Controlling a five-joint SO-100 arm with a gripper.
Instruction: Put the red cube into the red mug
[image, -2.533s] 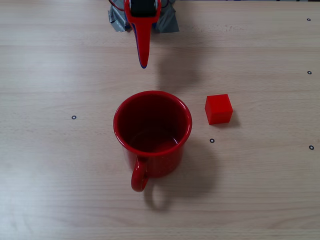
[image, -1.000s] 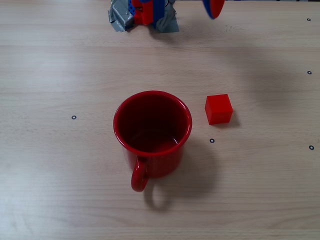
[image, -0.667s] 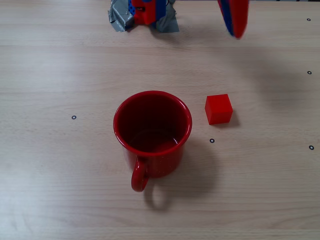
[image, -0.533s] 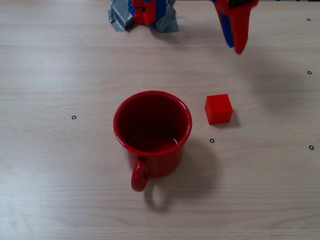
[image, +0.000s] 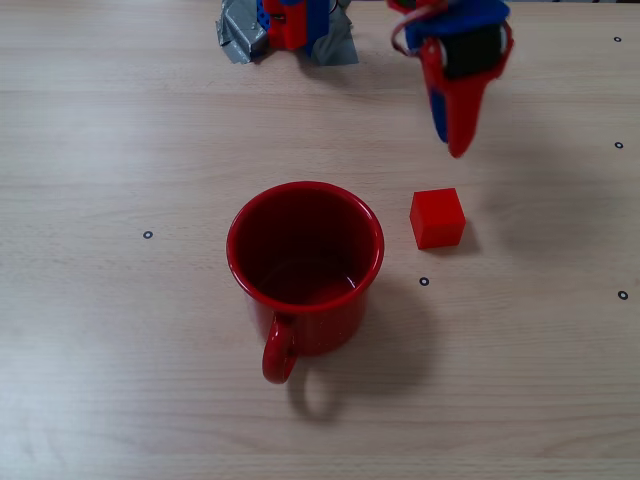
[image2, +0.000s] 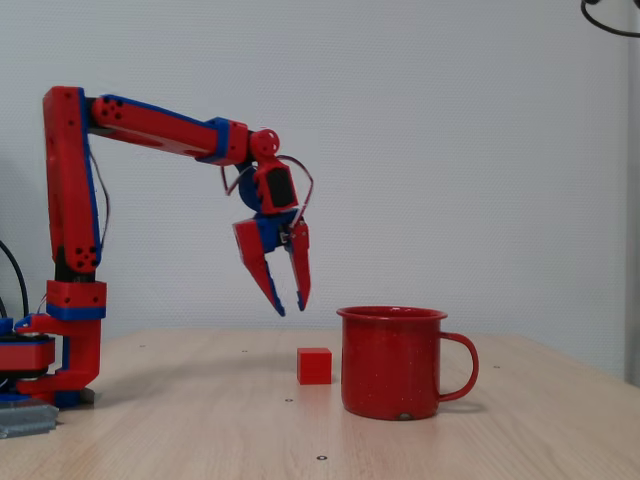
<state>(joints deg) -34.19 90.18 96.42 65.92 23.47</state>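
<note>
Claw (image2: 290, 305): raised, carrying nothing, fingers parted a little at the tips in the side-on fixed view, hanging above the table (image2: 200, 420) and clear of every object; seen from overhead, claw (image: 452, 140) tip points toward 6 o'clock. Nearer items first, by the overhead view. Red mug (image: 305, 262): upright, mouth up, nothing visible inside, handle at 6 o'clock toward the camera. Red cube (image: 437, 217): flat on the table at the mug's 3 o'clock, near it but not touching; just short of the claw, which sits at the cube's 12 o'clock. Arm base (image: 288, 22): far edge, roughly 12 o'clock from the mug, taped down. Risks, judged: the present gap looks narrow for the cube, so a descent without widening could land a finger on its top face and skid it away. A finger coming down on the mug side might knock the rim. An off-centre pinch could twist the cube loose during the carry across.
</note>
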